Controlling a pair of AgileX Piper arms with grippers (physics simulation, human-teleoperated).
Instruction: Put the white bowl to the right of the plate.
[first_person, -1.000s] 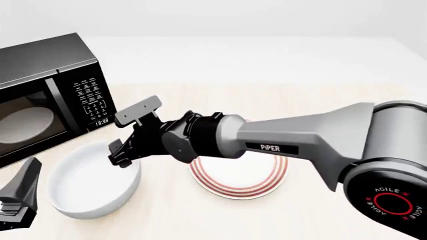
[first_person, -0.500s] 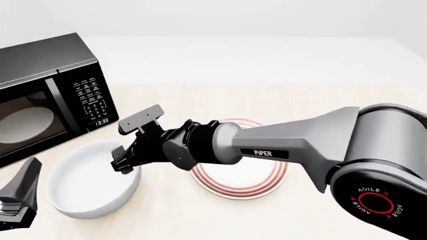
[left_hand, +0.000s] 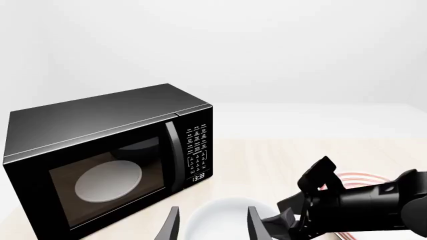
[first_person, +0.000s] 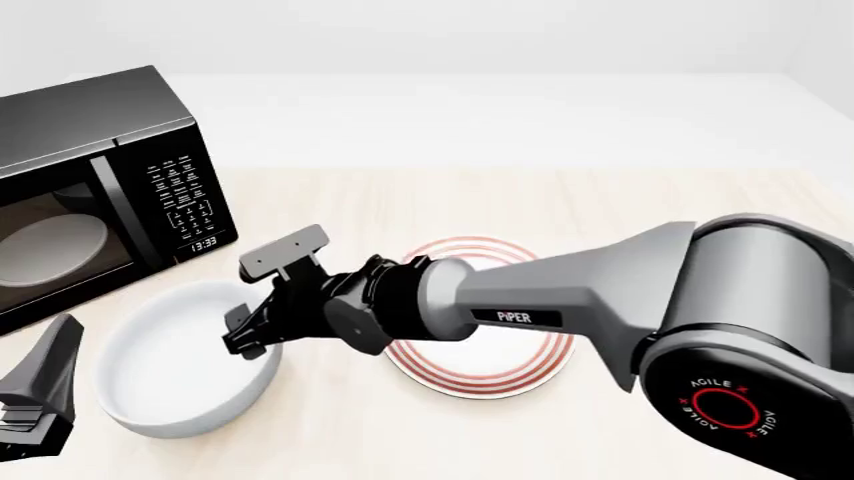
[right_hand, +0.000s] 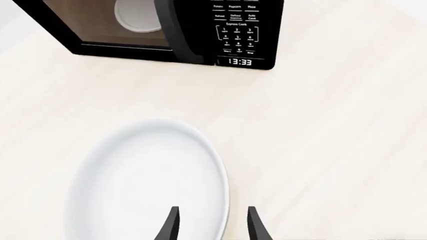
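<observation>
Pale tabletop (first_person: 641, 200) holds one bowl (first_person: 174, 370), one plate (first_person: 514, 365), one microwave (first_person: 94, 180). My right gripper (first_person: 248, 340) sits spread over the bowl's rim; my left gripper (left_hand: 212, 227) is spread too.

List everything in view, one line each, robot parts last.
white bowl: one, glossy white, near left of the table, left of the plate.
plate: one, white with red rings, centre, partly under the right arm.
microwave: one, black, far left, door shut, clock lit, pale disc inside.
table: one, pale wood.
right gripper: one, black, open, straddling the bowl's right rim.
left gripper: one, black, open, low at the near left.
</observation>
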